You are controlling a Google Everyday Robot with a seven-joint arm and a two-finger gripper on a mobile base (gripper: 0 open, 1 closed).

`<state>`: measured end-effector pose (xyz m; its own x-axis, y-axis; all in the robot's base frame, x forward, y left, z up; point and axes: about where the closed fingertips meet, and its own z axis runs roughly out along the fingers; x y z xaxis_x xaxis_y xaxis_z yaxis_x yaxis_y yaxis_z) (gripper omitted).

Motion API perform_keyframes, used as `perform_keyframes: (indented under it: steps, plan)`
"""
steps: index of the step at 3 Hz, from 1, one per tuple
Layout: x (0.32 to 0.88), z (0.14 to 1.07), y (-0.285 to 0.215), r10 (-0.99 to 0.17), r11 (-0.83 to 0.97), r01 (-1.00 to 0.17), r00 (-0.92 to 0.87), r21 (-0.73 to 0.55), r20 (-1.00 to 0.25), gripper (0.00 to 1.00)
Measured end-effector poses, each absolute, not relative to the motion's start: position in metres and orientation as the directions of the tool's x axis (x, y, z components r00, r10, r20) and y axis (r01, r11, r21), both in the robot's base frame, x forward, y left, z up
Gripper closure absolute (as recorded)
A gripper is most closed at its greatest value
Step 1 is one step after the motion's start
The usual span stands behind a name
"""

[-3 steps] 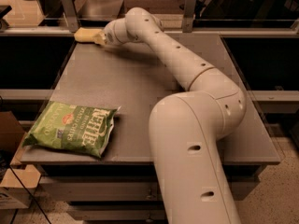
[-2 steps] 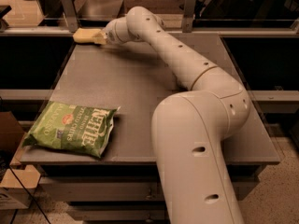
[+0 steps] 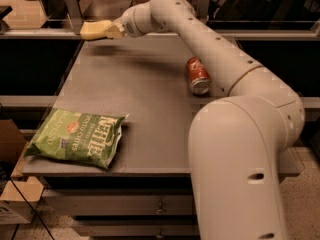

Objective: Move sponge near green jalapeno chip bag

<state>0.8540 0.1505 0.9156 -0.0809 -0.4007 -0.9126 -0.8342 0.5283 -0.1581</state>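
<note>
The gripper, closed on the sponge, had lifted it off the surface at the far left corner, so the grasp appeared complete and the carry to the green jalapeno chip bag, near left, remained.

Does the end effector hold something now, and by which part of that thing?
Yes. The end effector holds the sponge by its end on the picture's right, at the far left corner of the table.
</note>
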Motion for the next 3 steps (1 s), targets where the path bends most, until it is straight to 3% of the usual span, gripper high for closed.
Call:
perform_keyframes:
  steps: [2, 3]
  plan:
    - [0.758, 0.948, 0.088, -0.479, 0.368, -0.904, 0.017, -0.218, -0.878, 1.00]
    - [0.758, 0.948, 0.089, -0.479, 0.368, -0.904, 0.017, -0.218, -0.878, 1.00]
